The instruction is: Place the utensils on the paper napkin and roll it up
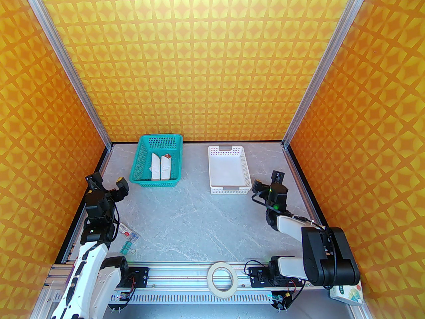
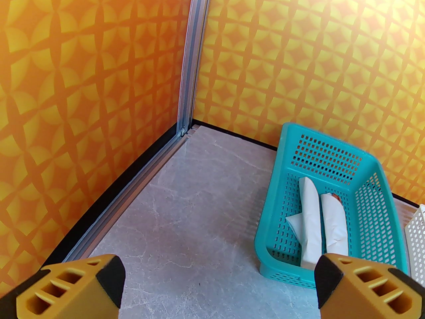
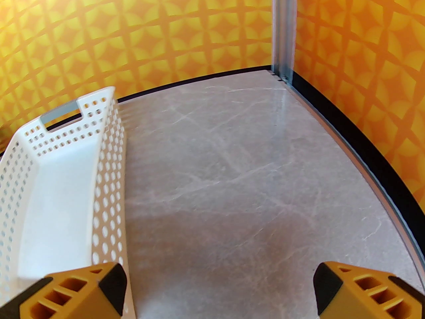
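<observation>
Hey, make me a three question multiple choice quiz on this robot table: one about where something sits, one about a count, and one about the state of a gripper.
1. Where do the white rolls lie?
A. In the teal basket
B. On the bare table
C. On the tape roll

2. How many white rolls are in that basket?
A. One
B. Two
C. Four

3. The left gripper is:
A. Open and empty
B. Shut on a roll
C. Shut on the basket's rim

Answers:
1 A, both rolls rest on the teal basket's floor.
2 B, two lie side by side, one with a red-brown tip.
3 A, its fingers stand wide apart with nothing held between them.
</observation>
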